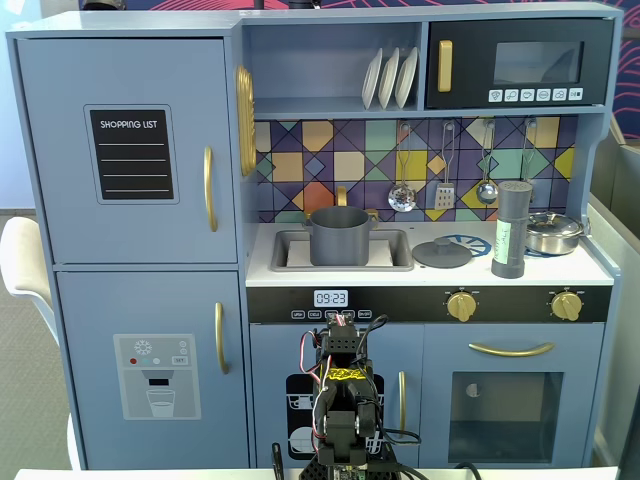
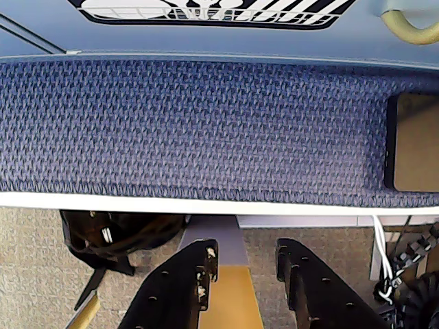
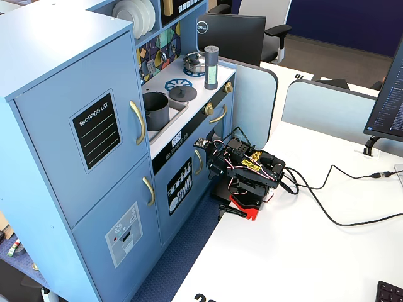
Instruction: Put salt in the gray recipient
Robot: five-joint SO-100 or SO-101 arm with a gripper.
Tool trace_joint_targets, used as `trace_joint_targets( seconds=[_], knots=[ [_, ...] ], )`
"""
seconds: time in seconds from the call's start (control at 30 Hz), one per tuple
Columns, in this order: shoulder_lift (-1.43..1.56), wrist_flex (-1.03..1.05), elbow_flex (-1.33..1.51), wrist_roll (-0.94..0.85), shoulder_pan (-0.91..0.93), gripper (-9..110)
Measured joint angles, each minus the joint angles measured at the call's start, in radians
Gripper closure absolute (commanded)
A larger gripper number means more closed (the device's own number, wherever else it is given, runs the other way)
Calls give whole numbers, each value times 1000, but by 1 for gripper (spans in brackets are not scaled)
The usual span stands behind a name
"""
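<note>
The salt [image 1: 512, 230], a tall dark-gray shaker with a pale green band, stands upright on the toy kitchen's counter at the right, beside the stove; it also shows in the other fixed view [image 3: 211, 67]. The gray recipient [image 1: 340, 236], a matte gray pot, sits in the sink [image 1: 398, 262] and shows in the other fixed view too [image 3: 155, 109]. My arm [image 1: 340, 395] is folded low in front of the kitchen, well below the counter [image 3: 249, 173]. My gripper [image 2: 247, 245] points down over the floor, jaws apart and empty. Neither the salt nor the pot is in the wrist view.
A flat gray lid [image 1: 442, 253] lies between sink and salt. A shiny steel pan [image 1: 553, 232] sits right of the salt. Utensils [image 1: 445, 180] hang above the counter. Cables [image 3: 340, 201] run across the white table. A blue fabric strip crosses the upper half of the wrist view.
</note>
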Motion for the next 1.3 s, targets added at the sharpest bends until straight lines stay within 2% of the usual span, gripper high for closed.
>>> trace_joint_targets(
  seconds=[1.03,1.3],
  knots=[
    [0,-18,-3,41,-32,101],
    [-100,-31,-241,-38,216,98]
  ],
)
